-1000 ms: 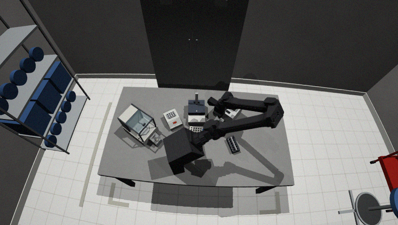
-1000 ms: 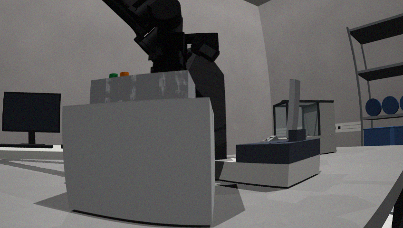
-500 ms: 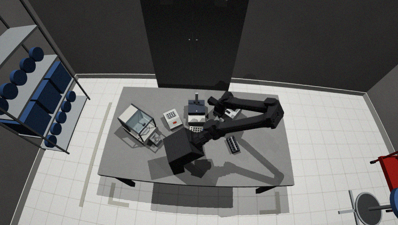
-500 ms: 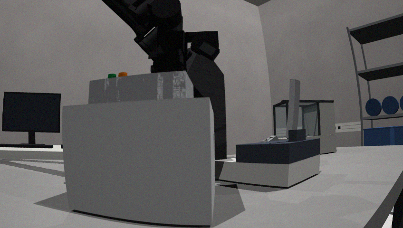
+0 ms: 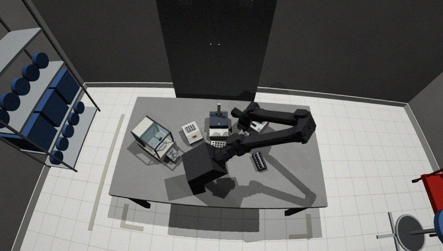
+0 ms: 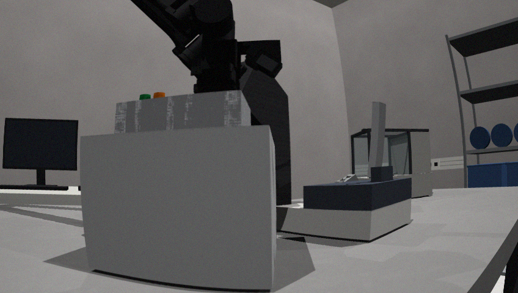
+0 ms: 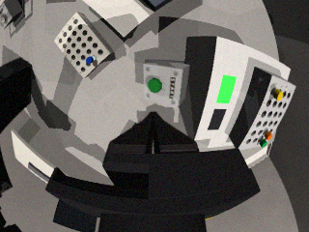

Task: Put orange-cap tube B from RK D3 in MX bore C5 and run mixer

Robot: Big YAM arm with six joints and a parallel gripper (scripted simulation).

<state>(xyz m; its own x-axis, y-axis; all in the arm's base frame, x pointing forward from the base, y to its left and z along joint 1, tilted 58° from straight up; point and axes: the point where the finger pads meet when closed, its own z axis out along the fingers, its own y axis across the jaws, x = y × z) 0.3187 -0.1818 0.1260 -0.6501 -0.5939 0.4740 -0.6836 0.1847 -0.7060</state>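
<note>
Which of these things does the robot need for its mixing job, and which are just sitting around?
For the job: the mixer, its START key, its lit green lamp, tube B with the orange cap, the gripper with jaws shut.

Just sitting around: the balance, the dry block, the spectrophotometer, the monitor, the red cart, the blue-capped tube.

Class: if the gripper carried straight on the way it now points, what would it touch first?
Most likely the round green key on the mixer's front panel. The gripper, jaws shut and empty, aims straight at it, with nothing visible between. How far off it is stays unclear.
</note>
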